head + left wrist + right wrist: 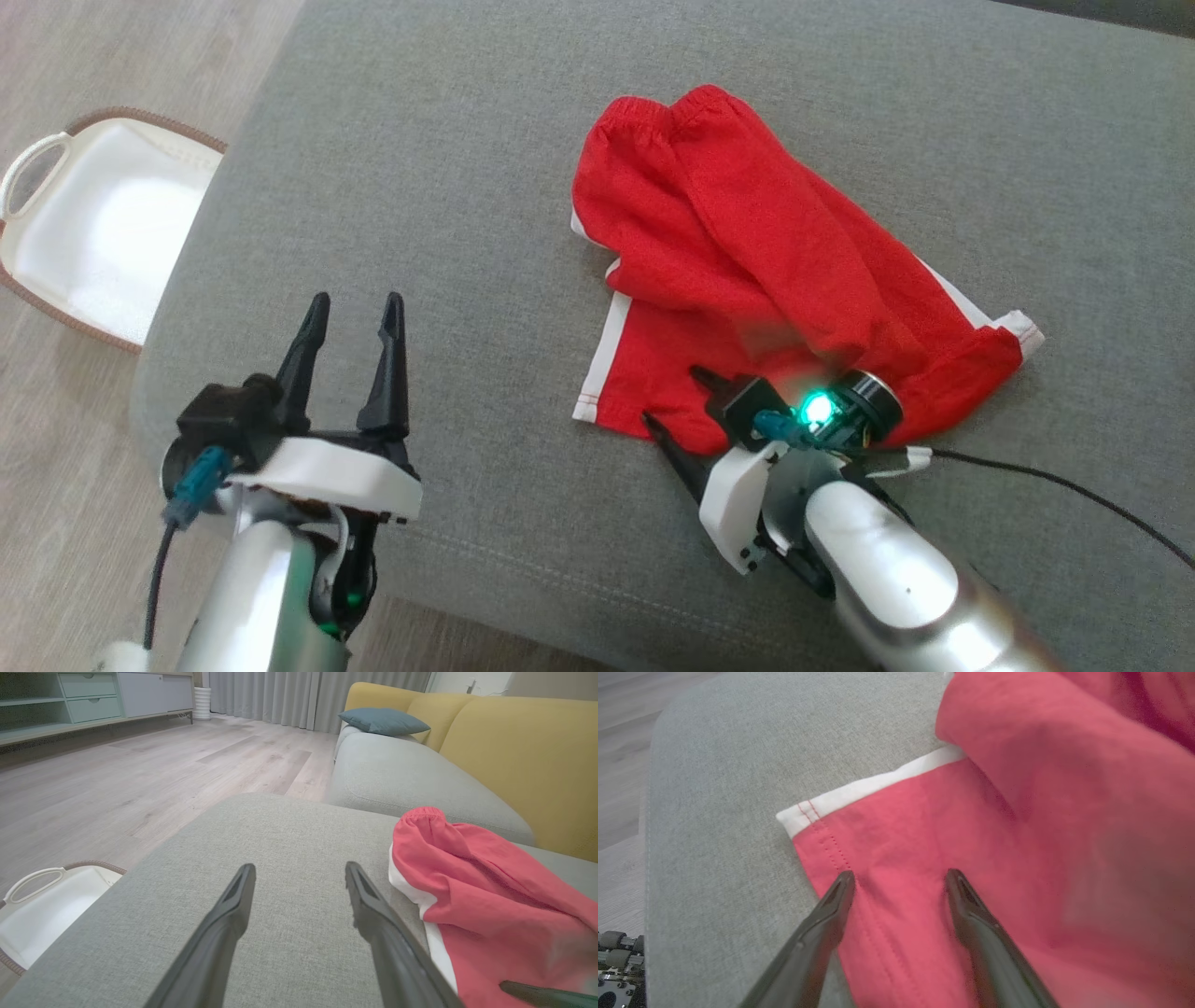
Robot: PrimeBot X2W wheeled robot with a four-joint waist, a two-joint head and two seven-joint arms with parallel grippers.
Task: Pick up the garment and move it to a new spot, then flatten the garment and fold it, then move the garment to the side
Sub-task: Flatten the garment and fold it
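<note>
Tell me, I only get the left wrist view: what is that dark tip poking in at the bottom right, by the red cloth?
Observer: The right pincer, open, at the near edge of the red shorts.
Operator: Holding them?
Observer: No. The right wrist view shows its fingers apart above the hem, nothing pinched.
Operator: Are they flat?
Observer: No. The head view shows a thick fold draped diagonally across one leg.
</note>
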